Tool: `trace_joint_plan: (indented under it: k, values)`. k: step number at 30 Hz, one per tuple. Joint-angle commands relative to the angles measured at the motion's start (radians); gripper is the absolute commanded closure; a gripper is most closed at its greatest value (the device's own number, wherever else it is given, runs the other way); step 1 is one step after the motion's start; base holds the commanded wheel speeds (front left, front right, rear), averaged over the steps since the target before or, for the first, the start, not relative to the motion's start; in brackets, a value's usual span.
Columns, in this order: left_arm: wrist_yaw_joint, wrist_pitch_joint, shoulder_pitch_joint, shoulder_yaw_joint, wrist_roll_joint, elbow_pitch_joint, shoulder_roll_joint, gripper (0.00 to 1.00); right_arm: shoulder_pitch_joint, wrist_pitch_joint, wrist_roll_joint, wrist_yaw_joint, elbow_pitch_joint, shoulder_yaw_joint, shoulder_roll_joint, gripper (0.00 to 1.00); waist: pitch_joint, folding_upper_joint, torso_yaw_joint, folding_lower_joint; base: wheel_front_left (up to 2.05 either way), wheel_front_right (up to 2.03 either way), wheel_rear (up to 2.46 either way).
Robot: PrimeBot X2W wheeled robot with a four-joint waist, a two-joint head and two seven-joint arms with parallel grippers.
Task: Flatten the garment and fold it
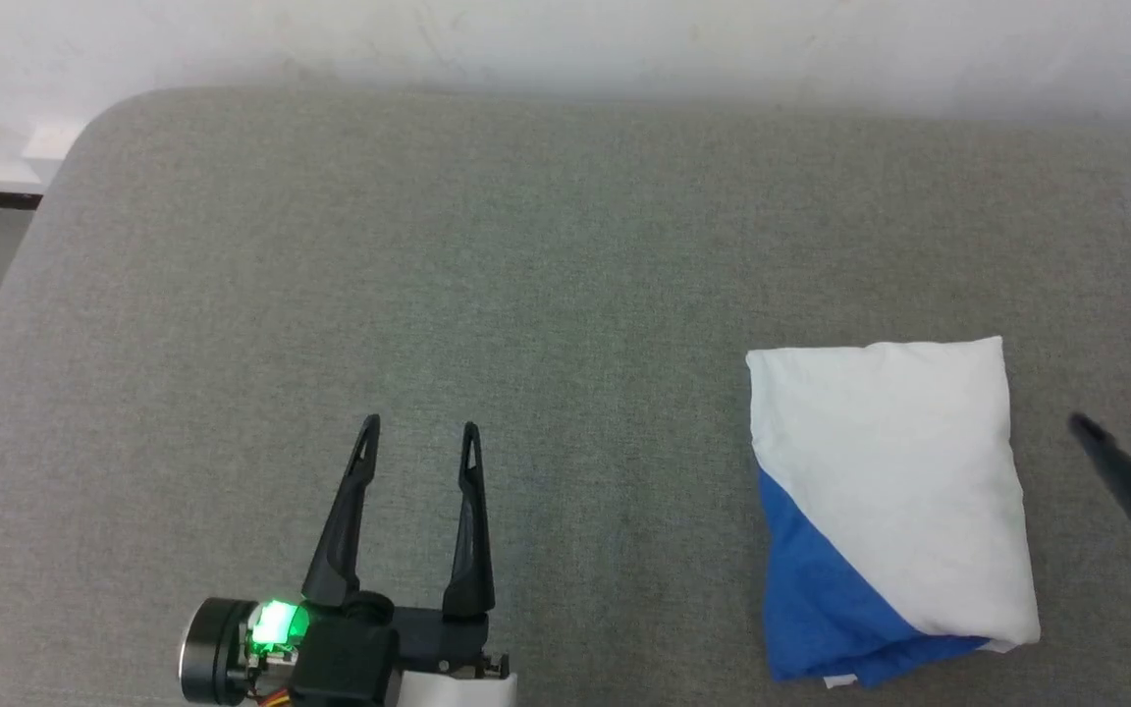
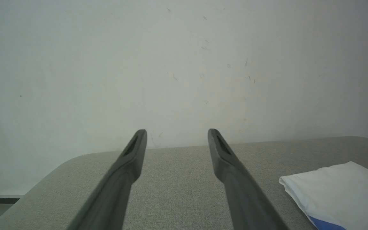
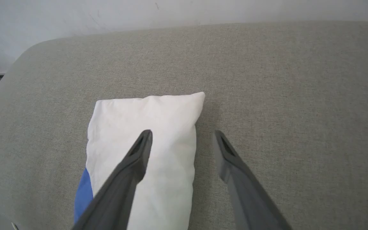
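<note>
Right gripper (image 1: 1115, 428) spread wide, empty, just beside right edge of garment (image 1: 894, 491). Left gripper (image 1: 419, 426) likewise wide and empty, well apart to the left. Garment folded into compact packet on near right part of grey cushion (image 1: 428, 245). Judged: right gripper approaching, pre-grasp stage; next calls for gripping right edge of cloth. Long axis near-to-far, slightly tilted; blue wedge at near left corner, white end toward wall (image 1: 624, 39).
</note>
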Motion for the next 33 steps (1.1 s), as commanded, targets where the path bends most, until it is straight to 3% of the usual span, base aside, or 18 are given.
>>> trace_joint_plan:
  k: [1, 11, 25, 26, 27, 28, 33]
  values:
    - [-0.001, -0.005, 0.001, 0.000, 0.012, -0.004, -0.003, 0.00, 0.036, -0.005, 0.005, -0.001, -0.010, -0.031, 0.006, 0.00, 0.027, 0.0000, -0.011, 0.0001, 0.00, 0.00, 0.00]
    - [0.000, -0.005, -0.032, -0.022, 0.032, 0.008, -0.020, 0.00, 0.047, 0.028, 0.013, -0.001, 0.062, -0.036, 0.085, 0.00, 0.075, 0.0000, 0.011, 0.0001, 0.00, 0.00, 0.00]
    - [-0.001, -0.005, -0.051, -0.045, 0.038, 0.014, -0.025, 0.00, -0.020, 0.038, -0.044, -0.001, 0.287, 0.010, 0.075, 0.00, 0.103, 0.0000, 0.078, 0.0001, 0.00, 0.00, 0.00]
    - [-0.002, -0.005, -0.054, -0.047, 0.040, 0.015, -0.023, 0.00, -0.023, 0.044, -0.046, -0.001, 0.304, 0.017, 0.076, 0.28, 0.102, 0.0000, 0.081, 0.0001, 0.00, 0.00, 0.00]
    - [-0.004, -0.005, -0.057, -0.050, 0.042, 0.016, -0.022, 0.00, -0.026, 0.049, -0.052, -0.001, 0.317, 0.027, 0.073, 0.82, 0.102, 0.0000, 0.083, 0.0001, 0.00, 0.00, 0.00]
    - [-0.006, -0.005, -0.061, -0.053, 0.045, 0.017, -0.021, 0.00, -0.027, 0.053, -0.059, -0.001, 0.329, 0.035, 0.069, 1.00, 0.099, 0.0000, 0.084, 0.0001, 0.00, 0.00, 0.00]
    - [-0.009, -0.005, -0.070, -0.062, 0.050, 0.028, -0.012, 0.00, -0.039, 0.007, -0.087, -0.001, 0.352, 0.052, 0.061, 1.00, 0.074, 0.0000, 0.075, 0.0001, 0.00, 0.00, 0.00]
